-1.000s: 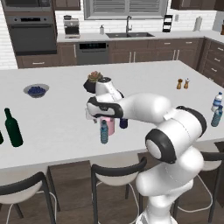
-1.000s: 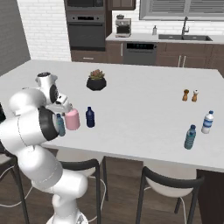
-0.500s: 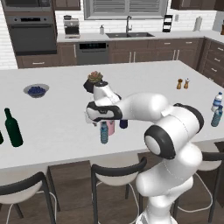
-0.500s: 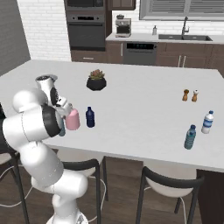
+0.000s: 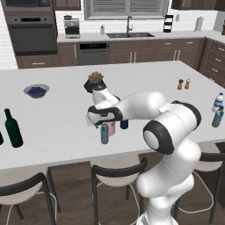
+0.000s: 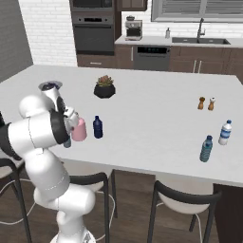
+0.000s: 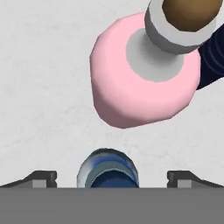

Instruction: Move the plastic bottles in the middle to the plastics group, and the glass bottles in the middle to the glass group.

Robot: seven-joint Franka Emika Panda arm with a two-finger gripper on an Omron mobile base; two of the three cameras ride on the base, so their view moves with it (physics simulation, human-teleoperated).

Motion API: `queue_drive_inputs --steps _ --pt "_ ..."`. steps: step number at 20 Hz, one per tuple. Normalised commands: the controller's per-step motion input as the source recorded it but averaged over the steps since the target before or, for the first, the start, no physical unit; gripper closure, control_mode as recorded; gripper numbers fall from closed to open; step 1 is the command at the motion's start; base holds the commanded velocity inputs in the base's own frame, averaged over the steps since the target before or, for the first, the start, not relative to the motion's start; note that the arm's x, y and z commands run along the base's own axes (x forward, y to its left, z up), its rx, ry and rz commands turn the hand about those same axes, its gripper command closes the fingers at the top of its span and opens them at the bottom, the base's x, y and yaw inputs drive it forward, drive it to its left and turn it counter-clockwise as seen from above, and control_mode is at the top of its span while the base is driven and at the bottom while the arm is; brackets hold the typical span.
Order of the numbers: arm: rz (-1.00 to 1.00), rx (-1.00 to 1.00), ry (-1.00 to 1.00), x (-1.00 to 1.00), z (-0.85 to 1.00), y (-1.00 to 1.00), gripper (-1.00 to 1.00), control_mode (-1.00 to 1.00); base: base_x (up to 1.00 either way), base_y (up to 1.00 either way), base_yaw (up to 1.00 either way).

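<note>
Your gripper (image 7: 109, 179) is lower than a second ago — it drops from above the teal bottle (image 5: 104, 133) until the hand sits right over that bottle's cap. The wrist also pulls in slightly toward the bottles, so in the right base view the arm now covers most of the teal one. You see the open fingertips (image 7: 42, 178) either side of the cap — not touching it.

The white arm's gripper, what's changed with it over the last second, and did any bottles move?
The gripper has settled a little lower over the slim translucent teal-blue plastic bottle, jaws open either side of its cap, not yet gripping. The squat pale-pink glass bottle, the small dark navy bottle and the white counter stayed put.
</note>
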Motion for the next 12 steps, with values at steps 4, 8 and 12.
queue_drive_inputs --steps 4,8,12 --pt "0.0 -0.02 0.0 0.08 -0.14 0.0 -1.0 -1.0 0.0 0.0 0.0" --pt "-0.02 0.0 0.0 -0.21 -0.22 0.0 -1.0 -1.0 0.0 0.0 0.0" --pt "-0.03 0.0 0.0 -0.29 -0.37 -0.07 1.0 -1.0 0.0 0.0 0.0"
